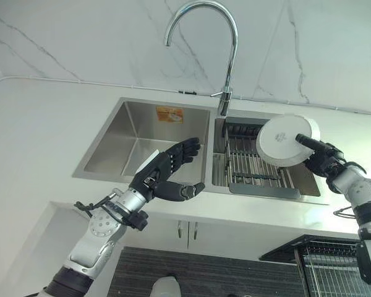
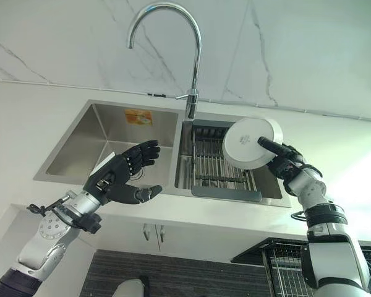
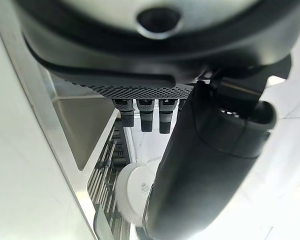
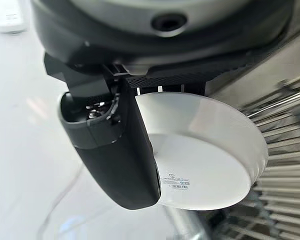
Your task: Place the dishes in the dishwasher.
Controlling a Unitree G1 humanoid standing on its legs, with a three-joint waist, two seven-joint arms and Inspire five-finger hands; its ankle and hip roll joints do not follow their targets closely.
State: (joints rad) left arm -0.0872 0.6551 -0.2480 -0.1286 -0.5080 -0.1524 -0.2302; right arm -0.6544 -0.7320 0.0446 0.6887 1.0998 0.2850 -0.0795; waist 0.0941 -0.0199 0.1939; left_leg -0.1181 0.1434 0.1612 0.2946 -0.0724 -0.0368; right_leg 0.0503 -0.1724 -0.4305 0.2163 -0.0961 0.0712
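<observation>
While the right robot hand (image 2: 283,162) grips a round white plate (image 2: 250,143) above the metal rack (image 2: 217,166) in the steel sink (image 2: 111,136), the left robot hand (image 2: 120,173) hangs wide, holding nothing.

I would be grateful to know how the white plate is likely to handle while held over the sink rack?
The white plate, glossy and rigid, looks ceramic, so probably slippery and breakable. The right hand pinches just its rim, so it may pivot or slip.

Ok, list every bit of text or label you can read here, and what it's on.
No text is legible.
White plate held in the right hand: small printed label with a barcode on its underside, too small to read.
Sink back wall: orange sticker, print blurred.
</observation>
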